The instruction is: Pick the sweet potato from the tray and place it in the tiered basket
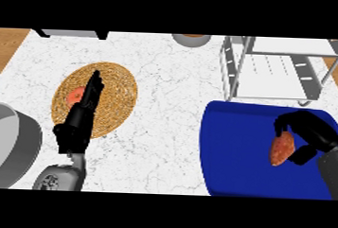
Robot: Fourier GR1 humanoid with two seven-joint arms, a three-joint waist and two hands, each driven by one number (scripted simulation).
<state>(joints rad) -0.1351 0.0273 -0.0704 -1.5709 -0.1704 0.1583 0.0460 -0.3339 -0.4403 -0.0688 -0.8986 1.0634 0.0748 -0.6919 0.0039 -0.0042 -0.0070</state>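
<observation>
An orange-brown sweet potato [280, 149] lies on the blue tray [233, 151] at the right. My right hand [312, 130] is curled over it, fingers on its upper end and thumb at its lower right side. The tiered basket [271, 70], a metal wire frame with a white shelf, stands beyond the tray at the back right. At the left my left hand [83, 115] shows edge-on with straight fingers pointing away, over a round woven mat [113, 90].
A small red-orange item [76, 94] lies on the woven mat, partly hidden by the left hand. A grey round pan [10, 143] sits at the left edge. A bowl [192, 39] and a dark-legged object [70, 33] stand at the back.
</observation>
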